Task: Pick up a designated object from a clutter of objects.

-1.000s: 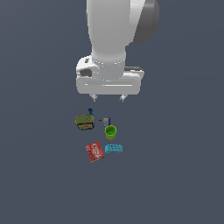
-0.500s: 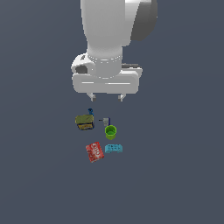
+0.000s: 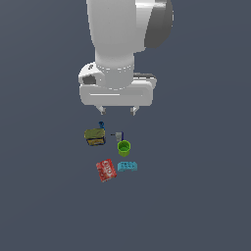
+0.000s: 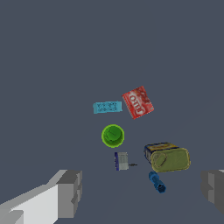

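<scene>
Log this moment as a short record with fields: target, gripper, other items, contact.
target: dark-blue piece, next to the olive-yellow box
gripper: gripper open, above the clutter, holding nothing
other items: green cup, grey-and-blue item, cyan brick, red packet
contact: none visible between fingers and any item
surface: plain dark floor
</scene>
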{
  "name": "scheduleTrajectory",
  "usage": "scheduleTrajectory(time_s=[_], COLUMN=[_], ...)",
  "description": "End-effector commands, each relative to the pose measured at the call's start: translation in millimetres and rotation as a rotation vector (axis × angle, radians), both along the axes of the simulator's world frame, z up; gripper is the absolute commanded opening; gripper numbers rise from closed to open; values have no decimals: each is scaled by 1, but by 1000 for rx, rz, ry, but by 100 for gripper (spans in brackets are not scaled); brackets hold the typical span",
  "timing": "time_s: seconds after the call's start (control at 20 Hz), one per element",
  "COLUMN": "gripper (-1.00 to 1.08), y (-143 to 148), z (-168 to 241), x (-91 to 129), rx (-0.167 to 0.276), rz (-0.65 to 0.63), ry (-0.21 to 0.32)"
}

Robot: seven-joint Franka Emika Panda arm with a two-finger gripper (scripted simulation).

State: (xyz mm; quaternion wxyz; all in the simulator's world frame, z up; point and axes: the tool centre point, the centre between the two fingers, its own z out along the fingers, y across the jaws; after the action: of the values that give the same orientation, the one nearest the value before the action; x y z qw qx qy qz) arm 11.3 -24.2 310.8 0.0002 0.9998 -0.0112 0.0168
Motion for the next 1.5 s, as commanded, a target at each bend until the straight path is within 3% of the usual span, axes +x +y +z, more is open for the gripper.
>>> scheduleTrajectory(time_s=[0.0,0.6,1.45], gripper=[100,100,100], y=[-4,-43,-100], z=[-8,-78,-190], x=[-2,-30,-121], rx=[0,2,-3], rz=[13,149,394], ry=[2,10,26])
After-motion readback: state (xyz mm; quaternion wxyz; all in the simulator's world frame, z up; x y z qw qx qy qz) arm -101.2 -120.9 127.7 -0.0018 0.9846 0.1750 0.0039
